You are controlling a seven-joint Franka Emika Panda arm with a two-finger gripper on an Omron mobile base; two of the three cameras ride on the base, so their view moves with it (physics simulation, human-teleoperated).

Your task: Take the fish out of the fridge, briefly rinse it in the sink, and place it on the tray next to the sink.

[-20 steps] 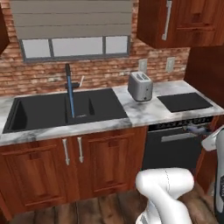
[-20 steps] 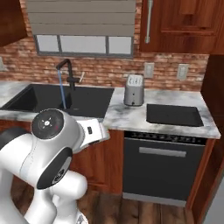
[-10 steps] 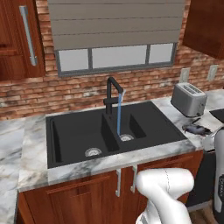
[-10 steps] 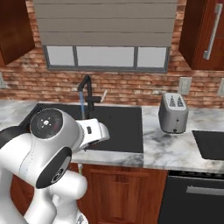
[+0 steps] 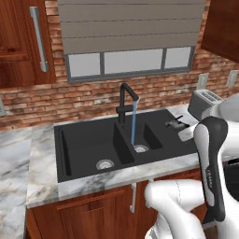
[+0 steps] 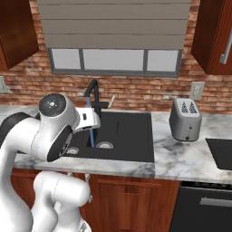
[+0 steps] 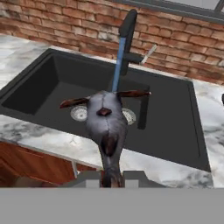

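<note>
In the hand view the dark grey fish [image 7: 107, 122] hangs straight ahead, tail end pinched in my gripper [image 7: 113, 177], which is shut on it. Its fins spread out over the inside of the black sink [image 7: 175, 131]. Behind the fish stands the dark faucet [image 7: 127, 39], and a blue stream of water falls from it into the right basin. From the left base view the fish [image 5: 175, 123] is a small spiky shape by the sink's [image 5: 84, 140] right rim. The black tray [image 6: 221, 154] lies at the right edge. The fridge is out of view.
A silver toaster [image 6: 186, 120] stands on the marble counter [image 6: 181, 156] between sink and tray. A dark dishwasher [image 6: 204, 208] sits under the counter at the right. Brick wall and a window run behind the faucet [image 5: 125, 100]. Wooden cabinets hang on both sides.
The whole picture has shifted: the base has driven left along the counter, so the sink now sits in the middle and the tray at the edge. The fish stays in the gripper.
</note>
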